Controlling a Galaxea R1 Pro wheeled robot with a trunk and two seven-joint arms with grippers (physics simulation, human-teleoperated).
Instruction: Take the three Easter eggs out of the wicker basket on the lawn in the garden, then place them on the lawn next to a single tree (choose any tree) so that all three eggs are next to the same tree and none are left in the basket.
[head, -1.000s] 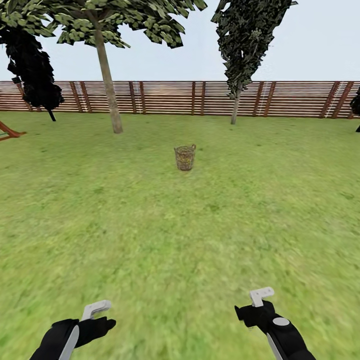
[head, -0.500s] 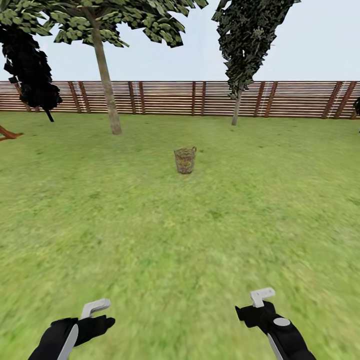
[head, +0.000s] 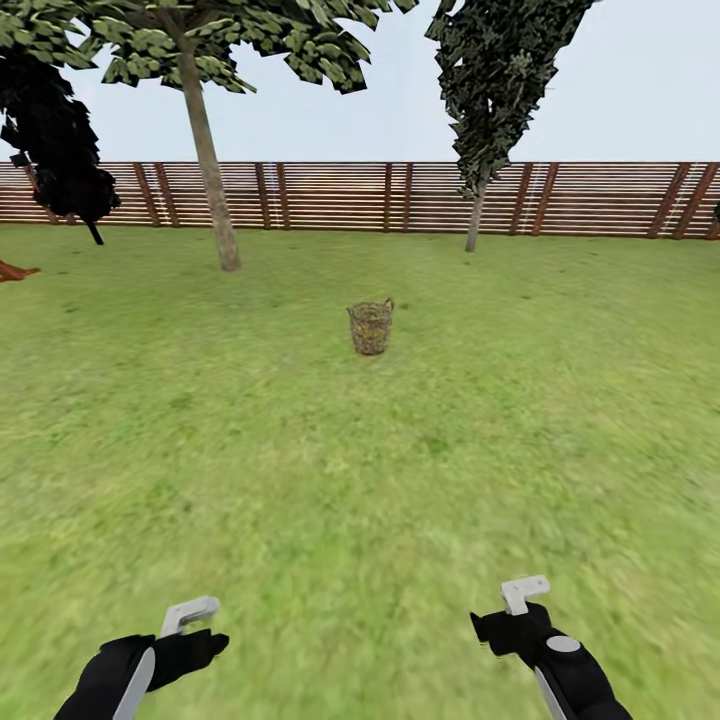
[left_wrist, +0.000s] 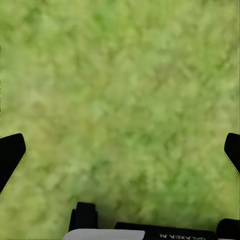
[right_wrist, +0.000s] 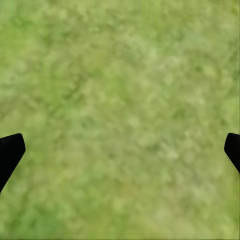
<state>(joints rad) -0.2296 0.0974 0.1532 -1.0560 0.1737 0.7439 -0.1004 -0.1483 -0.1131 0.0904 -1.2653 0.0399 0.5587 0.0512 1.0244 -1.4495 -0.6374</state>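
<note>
We see the wicker basket (head: 370, 327) far ahead on the lawn (head: 360, 480) | left pincer (left_wrist: 120, 150) and right pincer (right_wrist: 120, 150) both spread apart, holding nothing | eggs maybe inside, too small to tell; probably light and slippery, so we would hold each round its middle

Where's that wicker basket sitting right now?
In the head view, the wicker basket stands upright mid-lawn, far ahead of both grippers, nearer than the slanted-trunk tree and fence.

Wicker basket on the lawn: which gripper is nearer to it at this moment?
Right, narrowly. The wicker basket stands far ahead, about midway between the arms. The right gripper sits slightly closer to its line than the left gripper. Both are held low, wide open, over grass.
</note>
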